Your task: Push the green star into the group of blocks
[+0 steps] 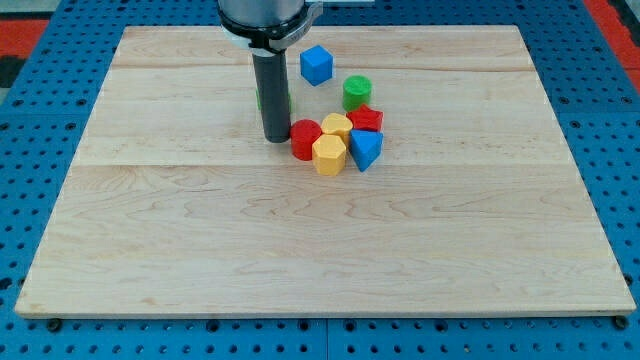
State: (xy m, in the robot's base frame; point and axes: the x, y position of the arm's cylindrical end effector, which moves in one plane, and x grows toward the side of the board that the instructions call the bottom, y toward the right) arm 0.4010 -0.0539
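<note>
My tip (277,140) is a plain dark rod end with no claw to open or shut. Just behind it, toward the view's top, the green star (289,101) shows only as a sliver. Just right of the tip sits the red cylinder (305,138), then the yellow hexagon (329,154). I judge the tip should circle to the star's far-left side and push steadily across the smooth wooden desk (200,250).
</note>
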